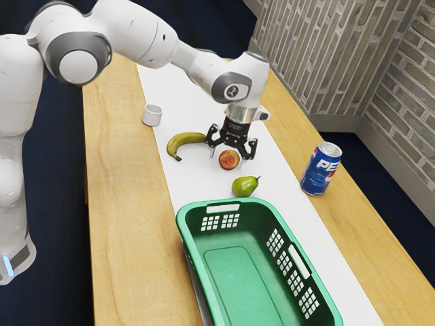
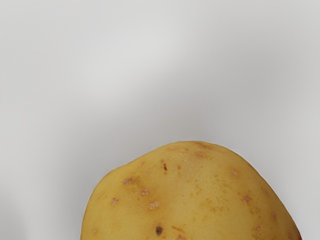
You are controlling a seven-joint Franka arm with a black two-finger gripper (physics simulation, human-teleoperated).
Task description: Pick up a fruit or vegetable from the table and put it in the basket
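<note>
My gripper (image 1: 231,155) is low over the white strip, its two fingers spread wide. A round red-and-yellow fruit (image 1: 229,160) sits on the strip between or just in front of them, with a gap visible on each side. In the wrist view the yellow, brown-spotted fruit (image 2: 192,195) is large at the lower edge, just under my hand. A curved banana (image 1: 185,141) lies beside one finger. The green pear (image 1: 245,186) rests between the red-and-yellow fruit and the green basket (image 1: 192,238), whose visible floor holds nothing.
A blue Pepsi can (image 1: 319,170) stands upright toward the exterior view's right, near the table's wooden edge (image 1: 353,210). The small white cup (image 1: 152,115) stands beyond the banana, toward the exterior view's left.
</note>
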